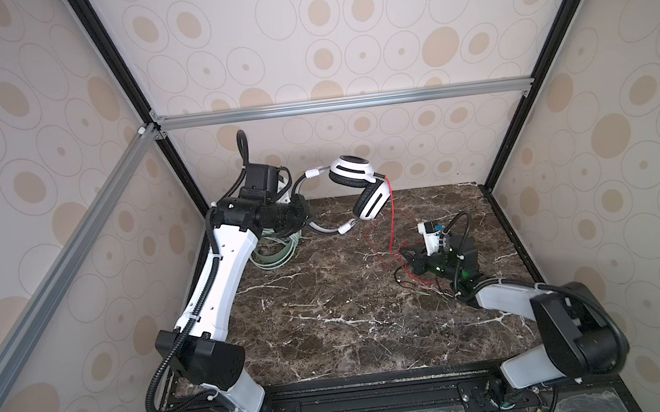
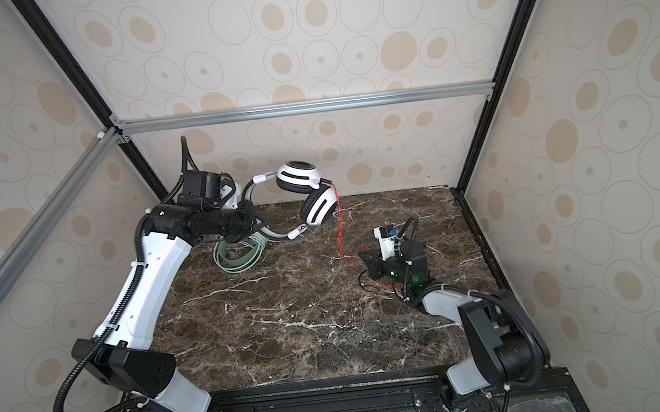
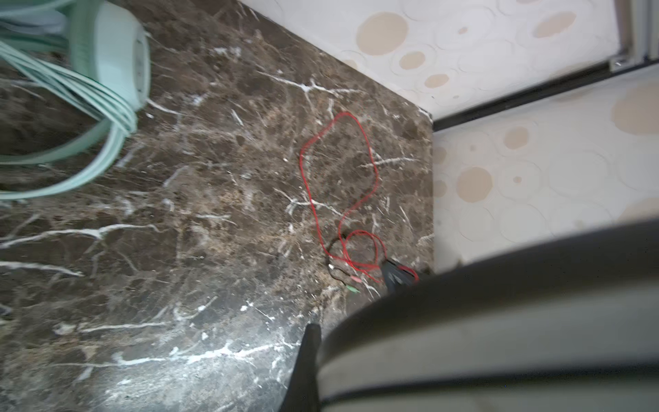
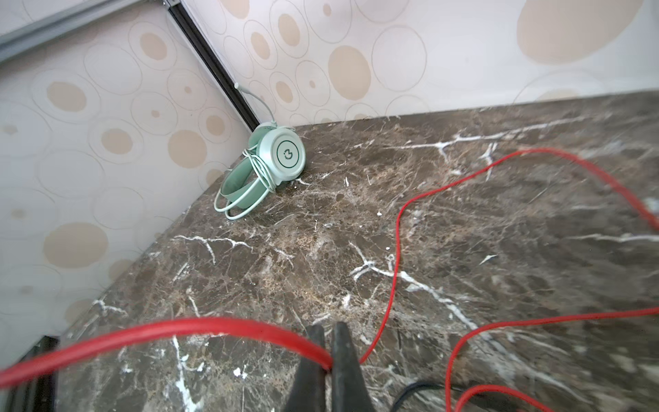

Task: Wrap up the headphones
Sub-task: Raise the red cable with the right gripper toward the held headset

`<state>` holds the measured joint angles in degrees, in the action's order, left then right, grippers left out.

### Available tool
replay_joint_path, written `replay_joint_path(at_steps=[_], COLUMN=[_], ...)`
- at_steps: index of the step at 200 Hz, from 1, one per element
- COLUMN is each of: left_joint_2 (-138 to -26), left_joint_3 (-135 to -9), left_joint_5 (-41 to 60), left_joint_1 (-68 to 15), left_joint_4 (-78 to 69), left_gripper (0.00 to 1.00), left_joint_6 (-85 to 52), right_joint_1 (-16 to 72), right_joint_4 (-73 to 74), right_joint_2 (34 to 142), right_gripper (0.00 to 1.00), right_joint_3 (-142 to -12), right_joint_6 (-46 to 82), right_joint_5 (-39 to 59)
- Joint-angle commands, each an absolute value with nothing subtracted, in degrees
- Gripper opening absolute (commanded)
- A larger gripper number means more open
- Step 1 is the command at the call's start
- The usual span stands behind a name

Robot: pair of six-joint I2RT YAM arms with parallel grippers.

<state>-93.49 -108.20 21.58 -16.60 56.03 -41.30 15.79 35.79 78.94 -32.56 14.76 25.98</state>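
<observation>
The left gripper (image 1: 305,217) is clamped on the headband of the white-and-black headset (image 1: 352,173), held above the marble table (image 1: 330,307); the right gripper (image 4: 330,335) pinches its red cable (image 4: 396,249) low over the table; the mint-green headset (image 4: 281,157) lies in the far left corner, its pale cable looped around it.

Wht arms (image 1: 219,277), blk joints (image 1: 206,360), ribbed cables (image 1: 242,147)

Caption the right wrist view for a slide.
The right gripper shut on the red cable; mint-green headset, cable wrapped around it, sits in a corner of the marble table.
</observation>
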Motion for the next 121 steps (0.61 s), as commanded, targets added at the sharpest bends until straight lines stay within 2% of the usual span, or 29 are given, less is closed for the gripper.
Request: replay_joint_path(at_steps=[1, 23, 39, 74, 121], left_joint_2=[-93.5, -93.0, -92.4, -91.9, -96.0], left_joint_3=[-106.4, -101.6, -97.2, -91.0, -92.5], left_joint_5=[10.2, 2.5, 1.1, -1.4, -7.2], left_joint_1=[-16.1, -16.1, -16.4, -19.5, -22.8], left_joint_4=[52.6, 49.7, 46.6, 40.6, 41.9], left_gripper=[0.0, 0.0, 0.0, 0.0, 0.0], left_joint_6=[-41.9, -41.4, -41.5, -41.0, -39.0], right_joint_1=[18.9, 19.9, 20.0, 20.4, 20.5], right_joint_4=[14.6, 3.0, -1.6, -2.3, -0.9], right_joint_2=[69.8, 62.6, 59.2, 56.9, 54.0], right_gripper=[0.0, 0.0, 0.0, 0.0, 0.0], right_joint_3=[-33.2, -35.4, -36.8, -37.3, -35.7], right_joint_6=[5.1, 1.0, -0.6, -2.8, -1.5], right_joint_5=[16.7, 7.6, 3.2, 0.7, -0.2])
